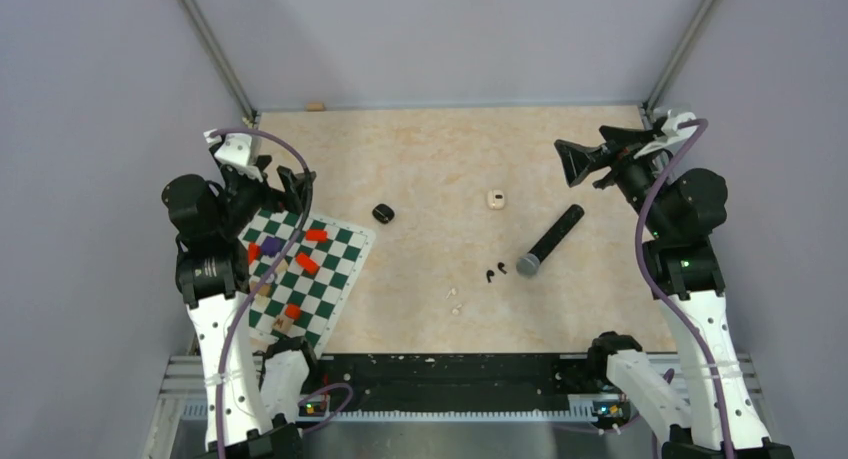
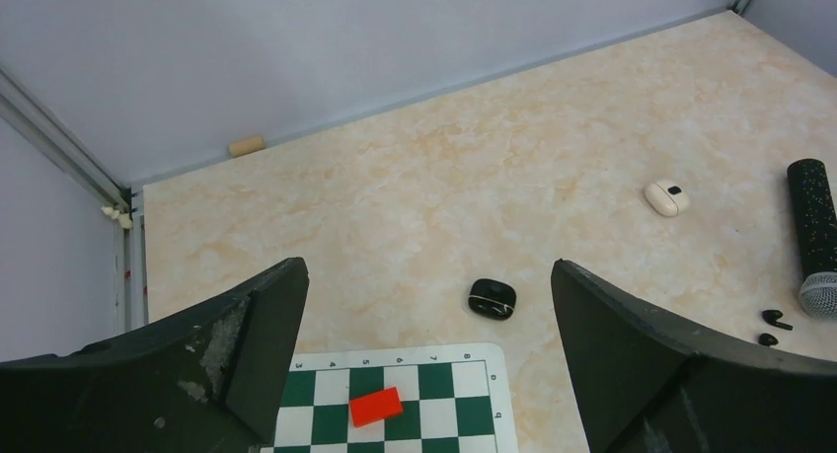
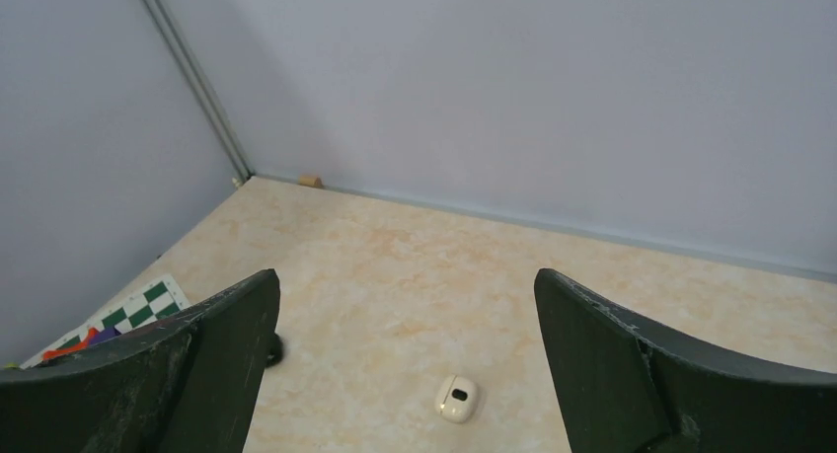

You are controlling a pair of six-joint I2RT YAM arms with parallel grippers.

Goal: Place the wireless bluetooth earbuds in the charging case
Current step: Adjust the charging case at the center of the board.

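Left hand (image 2: 424, 275) and right hand (image 3: 405, 275) are being held spread, empty. 2 black buds (image 1: 490, 275) are lying just beside the mic (image 1: 550, 239), 2 white buds (image 1: 452, 293) nearer the arms. Risk: tiny buds being flicked away, or mic being nudged.

The two white stemmed earbuds (image 1: 452, 293) are only pale specks on the pale table in the top view, too small to tell how they lie. The two black stemmed earbuds (image 1: 490, 275) are tiny too.

In the left wrist view the right edge cuts off the black stick microphone with a grey mesh head (image 2: 811, 221). The bottom edge cuts off the green and white checkered board (image 2: 415, 404).

In the right wrist view one dark finger (image 3: 168, 384) of the right gripper (image 3: 405, 280) hides most of the small black rounded case (image 3: 276, 350). The small white rounded case (image 3: 456, 398) may be shut, but it is hard to tell.
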